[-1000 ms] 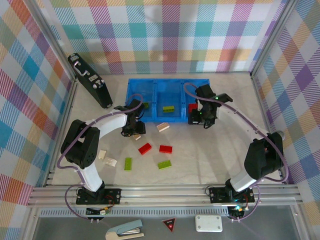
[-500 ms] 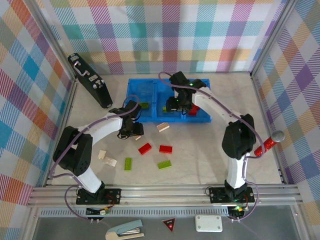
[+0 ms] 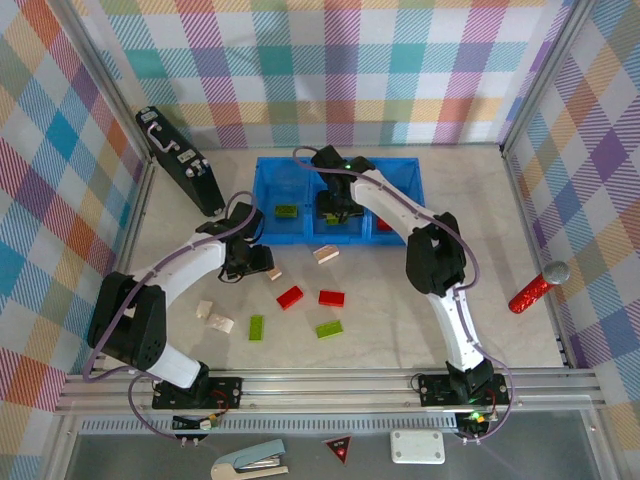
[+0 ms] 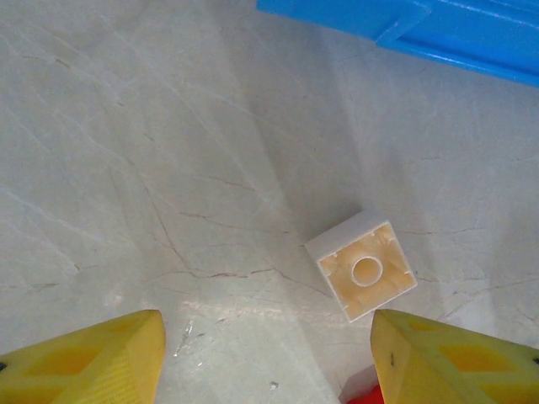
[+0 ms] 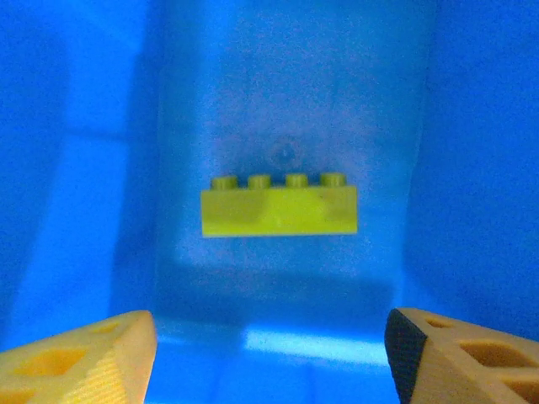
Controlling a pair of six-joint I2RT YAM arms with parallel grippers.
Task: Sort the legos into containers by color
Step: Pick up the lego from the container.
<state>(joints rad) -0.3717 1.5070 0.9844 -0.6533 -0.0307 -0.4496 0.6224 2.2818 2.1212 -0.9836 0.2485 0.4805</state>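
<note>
- Two sets of jaws are mine, and both stand released, grasping nothing.
- My left jaws hang low over the desk point(image 3: 385, 310), at 7 o'clock of the blue tray point(image 3: 275, 180). In the left wrist view a square cream lego point(image 4: 360, 265) lies underside up on the marbled top. It sits at 1 o'clock from the gap and touches neither yellow fingertip point(image 4: 93, 358).
- My right jaws hang over the tray's middle compartment point(image 3: 355, 228). The right wrist view has a lime green lego point(image 5: 279, 206) lying on its side on the blue floor at 12 o'clock, apart from both fingertips.
- A second green lego point(image 3: 287, 211) lies in the left compartment, and a red lego point(image 3: 384, 224) shows in the right compartment.
- Loose on the desk at 6 o'clock of the tray are a long cream lego point(image 3: 325, 254), two red bricks point(image 3: 290, 297) and two green bricks point(image 3: 328, 329).
- Two cream bricks point(image 3: 221, 323) lie at 8 o'clock, near my left arm.
- A black case point(image 3: 180, 165) leans at 10 o'clock of the tray.
</note>
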